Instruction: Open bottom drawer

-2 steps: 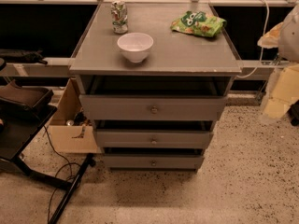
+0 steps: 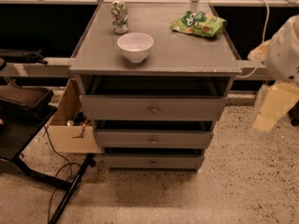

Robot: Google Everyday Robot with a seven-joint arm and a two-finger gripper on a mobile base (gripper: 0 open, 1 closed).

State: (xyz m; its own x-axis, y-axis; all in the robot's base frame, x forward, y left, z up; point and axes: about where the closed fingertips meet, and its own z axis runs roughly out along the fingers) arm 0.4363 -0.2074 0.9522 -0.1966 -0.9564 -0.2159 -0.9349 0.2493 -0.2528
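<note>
The bottom drawer [image 2: 126,162], lowest on the near face of the cabinet [image 2: 187,55], is sitting apparently closed, its knob [image 2: 153,163] untouched, while the gripper [image 2: 273,107] is hanging well apart at the right, its closure not being discernible, so approach, grasp and pull are all remaining.

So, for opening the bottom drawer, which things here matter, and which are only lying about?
For the job: bottom drawer, lowest of three; gripper, at the picture's right edge, apart from the cabinet.
Lying about: white bowl, can and green bag on the cabinet top; cardboard box on the floor.
</note>
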